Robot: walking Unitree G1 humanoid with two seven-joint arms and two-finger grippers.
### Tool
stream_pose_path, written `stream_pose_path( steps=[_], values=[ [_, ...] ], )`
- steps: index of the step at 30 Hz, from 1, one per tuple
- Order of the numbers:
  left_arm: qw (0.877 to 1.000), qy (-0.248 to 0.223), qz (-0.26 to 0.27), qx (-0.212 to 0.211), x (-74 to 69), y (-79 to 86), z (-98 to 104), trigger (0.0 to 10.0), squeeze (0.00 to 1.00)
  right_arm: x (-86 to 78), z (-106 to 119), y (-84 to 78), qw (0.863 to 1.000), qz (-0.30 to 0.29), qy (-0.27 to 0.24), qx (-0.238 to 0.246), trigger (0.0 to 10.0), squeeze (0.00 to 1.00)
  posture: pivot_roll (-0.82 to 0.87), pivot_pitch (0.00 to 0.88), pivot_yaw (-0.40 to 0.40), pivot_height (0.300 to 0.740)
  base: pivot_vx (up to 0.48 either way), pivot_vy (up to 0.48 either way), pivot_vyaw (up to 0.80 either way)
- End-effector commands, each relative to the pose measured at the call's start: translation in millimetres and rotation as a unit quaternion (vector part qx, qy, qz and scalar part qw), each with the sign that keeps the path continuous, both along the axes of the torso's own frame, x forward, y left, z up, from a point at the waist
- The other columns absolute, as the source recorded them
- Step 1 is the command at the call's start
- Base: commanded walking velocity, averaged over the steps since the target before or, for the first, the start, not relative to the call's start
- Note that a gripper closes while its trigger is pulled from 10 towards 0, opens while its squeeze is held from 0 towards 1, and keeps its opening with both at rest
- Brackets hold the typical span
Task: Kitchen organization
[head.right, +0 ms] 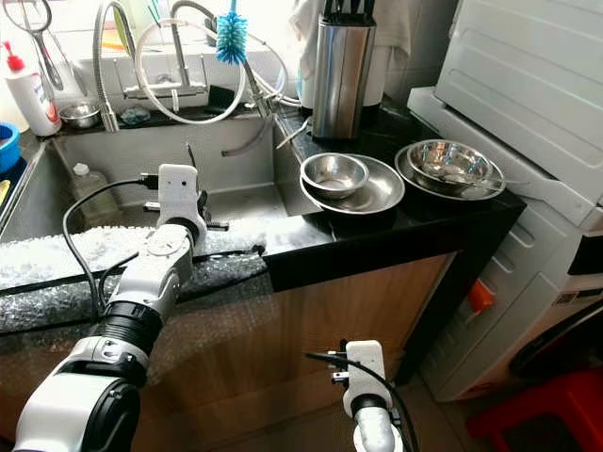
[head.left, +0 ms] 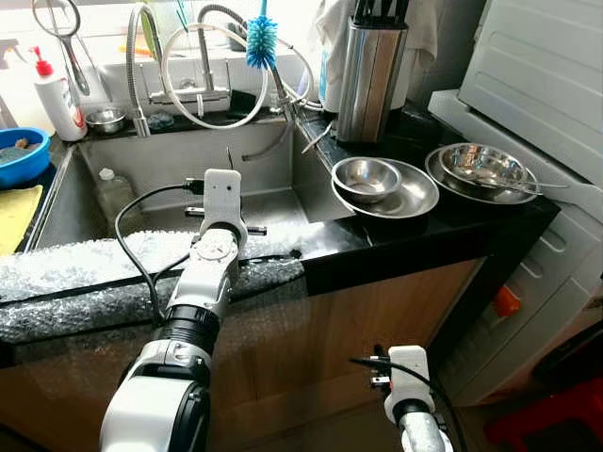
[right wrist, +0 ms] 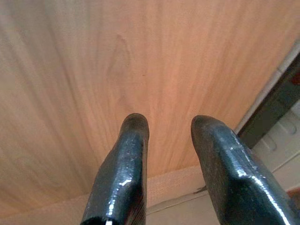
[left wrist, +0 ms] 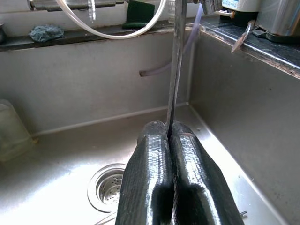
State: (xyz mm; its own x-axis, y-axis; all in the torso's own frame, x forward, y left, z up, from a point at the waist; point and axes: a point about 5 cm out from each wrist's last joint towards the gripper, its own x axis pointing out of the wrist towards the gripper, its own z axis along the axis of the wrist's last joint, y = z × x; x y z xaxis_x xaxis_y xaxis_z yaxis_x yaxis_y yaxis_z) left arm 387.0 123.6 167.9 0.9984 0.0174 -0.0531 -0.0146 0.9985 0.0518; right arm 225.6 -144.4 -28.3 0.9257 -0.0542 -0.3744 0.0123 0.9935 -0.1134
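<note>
1. The right gripper [right wrist: 171, 140] is idling low by the cabinet door [right wrist: 140, 56], fingers apart.
2. The left gripper [left wrist: 168, 136] is pinching a thin knife [left wrist: 174, 70] upright over the sink [left wrist: 70, 93].
3. That edge-on grip is looking risky; the blade could be twisting loose.

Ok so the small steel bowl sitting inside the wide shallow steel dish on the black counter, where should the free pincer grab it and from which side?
Grip the rim of the small steel bowl, coming down from above with one finger inside and one outside. It sits upright and open in the wide shallow steel dish, so its thin rim is exposed; probably take the near edge, away from the steel knife block.
</note>
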Motion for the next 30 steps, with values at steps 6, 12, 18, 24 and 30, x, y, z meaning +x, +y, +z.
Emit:
stream_pose_path(
  steps=[6, 12, 18, 24, 30],
  values=[
    [1.000, 0.024, 0.008, -0.004, 3.0, -0.1, -1, 10.0, 0.00, -4.8, -16, -0.9, 0.998, -0.024, 0.052, 0.030, 10.0, 0.00, -0.11, 0.000, -0.017, 0.740, 0.000, 0.000, 0.00],
    [1.000, 0.028, 0.010, -0.008, 2.7, 1.3, -2, 10.0, 0.00, -16.4, -30, -5.0, 0.993, -0.036, 0.101, 0.047, 10.0, 0.00, -0.11, 0.000, -0.016, 0.740, 0.000, 0.000, 0.00],
    [1.000, 0.025, 0.011, -0.006, 2.7, 1.2, -1, 10.0, 0.00, -31.8, -43, -12.4, 0.986, -0.050, 0.150, 0.054, 10.0, 0.00, -0.11, 0.000, -0.019, 0.740, 0.000, 0.000, 0.00],
    [0.999, 0.027, 0.010, -0.017, 3.3, -0.3, 1, 10.0, 0.00, -41.0, -50, -16.5, 0.980, -0.060, 0.177, 0.064, 10.0, 0.00, -0.11, 0.000, -0.020, 0.740, 0.000, 0.000, 0.00],
    [0.999, 0.028, 0.009, -0.018, 3.4, -0.6, 1, 10.0, 1.00, -43.3, -52, -18.3, 0.979, -0.061, 0.185, 0.068, 10.0, 0.00, -0.11, 0.003, -0.020, 0.740, 0.000, 0.000, 0.00]
  ],
)
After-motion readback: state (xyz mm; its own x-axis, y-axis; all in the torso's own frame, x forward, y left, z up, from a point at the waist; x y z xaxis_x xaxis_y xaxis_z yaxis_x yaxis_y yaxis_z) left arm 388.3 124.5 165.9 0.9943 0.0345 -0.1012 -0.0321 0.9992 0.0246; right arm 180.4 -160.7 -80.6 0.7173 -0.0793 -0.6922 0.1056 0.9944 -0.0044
